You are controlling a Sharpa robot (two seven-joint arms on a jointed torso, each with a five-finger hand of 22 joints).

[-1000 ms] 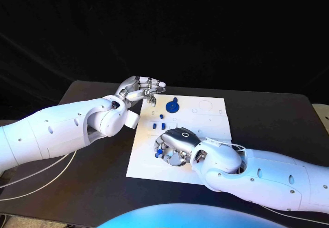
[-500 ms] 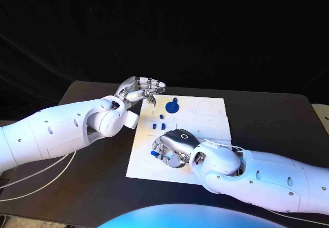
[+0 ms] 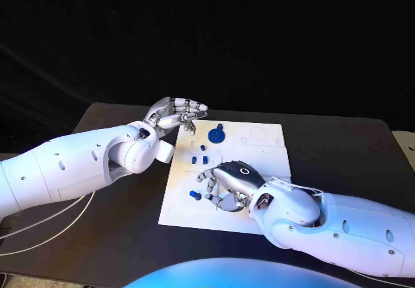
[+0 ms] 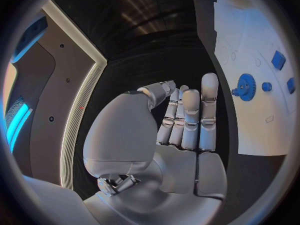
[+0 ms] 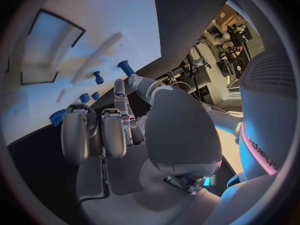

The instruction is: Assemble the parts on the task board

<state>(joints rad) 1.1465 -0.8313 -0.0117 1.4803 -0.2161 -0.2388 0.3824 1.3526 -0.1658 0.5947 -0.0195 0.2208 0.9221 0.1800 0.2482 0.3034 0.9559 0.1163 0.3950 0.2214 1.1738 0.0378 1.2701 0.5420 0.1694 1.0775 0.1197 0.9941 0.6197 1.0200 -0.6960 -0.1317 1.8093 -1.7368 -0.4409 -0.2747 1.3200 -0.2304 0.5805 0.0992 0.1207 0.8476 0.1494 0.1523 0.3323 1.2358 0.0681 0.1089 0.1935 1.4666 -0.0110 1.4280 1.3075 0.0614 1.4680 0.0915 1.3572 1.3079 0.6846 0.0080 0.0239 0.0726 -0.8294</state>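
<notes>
Black table (image 3: 104, 120) under me, darkness beyond it, and the white task board (image 3: 264, 153) lying in the middle. My right hand (image 3: 232, 183) hovers low over the board's near half, fingers curled inward; it holds nothing. Just left of it a small blue part (image 3: 195, 194) lies on the board. My left hand (image 3: 176, 113) hangs at the board's far left corner, fingers curled in on nothing. A blue gear (image 3: 217, 134) sits at the far end, with several small blue pieces (image 3: 201, 159) near it
</notes>
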